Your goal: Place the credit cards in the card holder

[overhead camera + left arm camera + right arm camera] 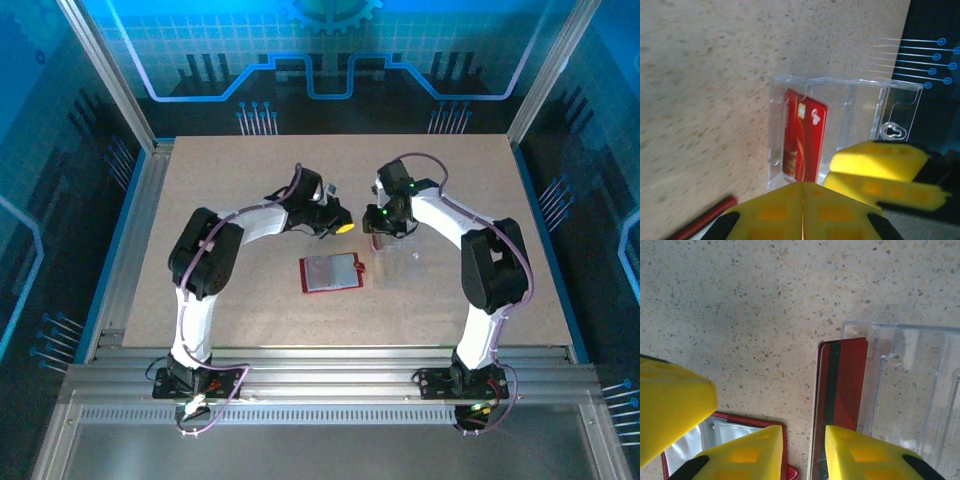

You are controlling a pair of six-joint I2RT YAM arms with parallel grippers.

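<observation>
Red card [840, 385] sits in the clear case [920, 375] beside the open holder [332, 272] mid desk [220, 170]; left fingers [770, 212] pressed together, right fingers [865, 455] narrow at it, grip unclear, so drawing it out seems next

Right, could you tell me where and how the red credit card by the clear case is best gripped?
Take the red credit card by its long edge facing away from the clear plastic case, probably coming from that side: it is thin, and the case crowds its other edge.
</observation>
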